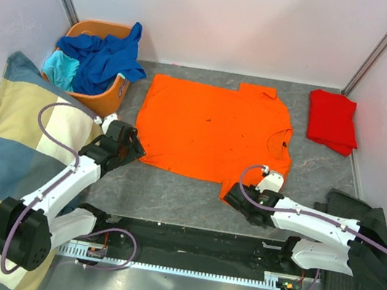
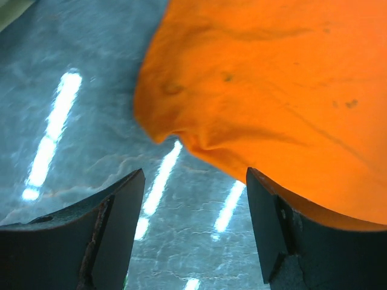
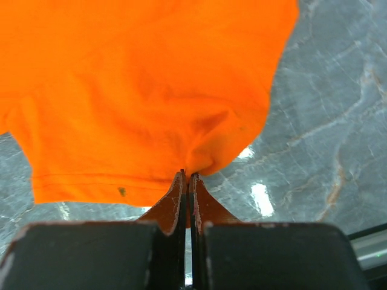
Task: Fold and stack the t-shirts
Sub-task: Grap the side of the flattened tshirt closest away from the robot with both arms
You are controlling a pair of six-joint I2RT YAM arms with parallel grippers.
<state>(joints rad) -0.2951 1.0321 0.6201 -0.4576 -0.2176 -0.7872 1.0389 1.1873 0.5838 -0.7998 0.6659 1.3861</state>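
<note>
Now first fold of orange t-shirt (image 1: 214,130) seems only starting.
- Upper left of top view: blue t-shirts (image 1: 105,54) and turquoise one (image 1: 62,69) heaped in orange basket (image 1: 116,96).
- Left gripper (image 2: 195,181): fingers (image 2: 121,205) spread, empty. Near hem corner lies just ahead, toward frame right, not between them.
- Orange t-shirt flat, middle of table.
- Right gripper (image 3: 187,178): fingers pressed together, pinching near sleeve edge.
- Red t-shirt (image 1: 332,119): folded, upper right.
- Next, probably: left advances, closes on corner, both lift together.

orange t-shirt (image 1: 211,129) near sleeve partly hidden under right end effector (image 1: 234,193). checked blanket (image 1: 0,158) cut off at left and bottom edges. turquoise shirt (image 1: 62,69) mostly buried under blue shirt (image 1: 103,53).
</note>
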